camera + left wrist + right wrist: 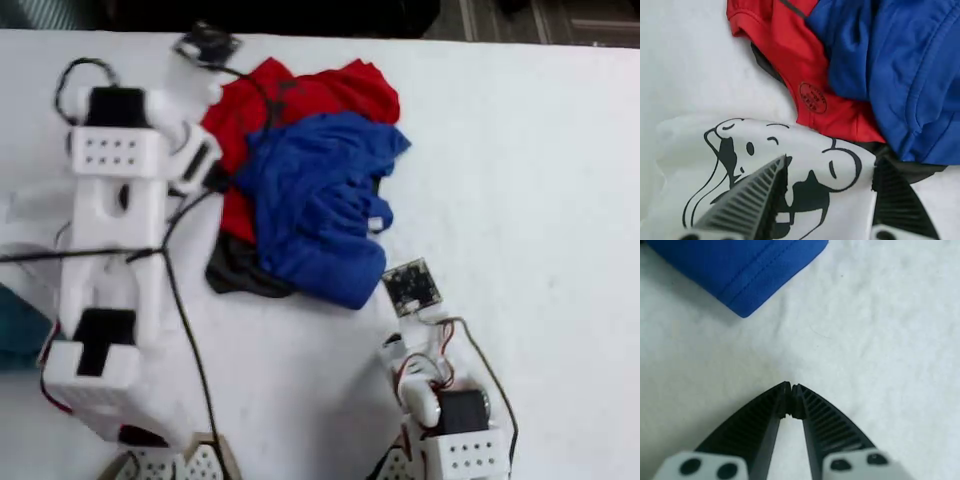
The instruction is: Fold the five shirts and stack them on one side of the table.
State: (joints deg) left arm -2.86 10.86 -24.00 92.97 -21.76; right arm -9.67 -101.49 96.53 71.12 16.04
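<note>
A pile of shirts lies at the table's middle back. The blue shirt [320, 200] is on top, over a red shirt [300, 95] and a dark shirt [240, 270]. My left gripper [832, 165] is open at the pile's left edge, over a white shirt with a black cartoon print [765, 145]. The red shirt's hem [810, 95] and the blue shirt [890, 65] lie just beyond its fingers. Over bare table, my right gripper [791, 388] is shut on nothing, a short way from a corner of the blue shirt [740, 265].
The left arm's white body [110, 230] and its black cable [185, 310] cover the table's left part. A teal cloth [18, 330] shows at the left edge. The right arm's base [455, 430] stands at the front. White table [540, 180] stretches to the right.
</note>
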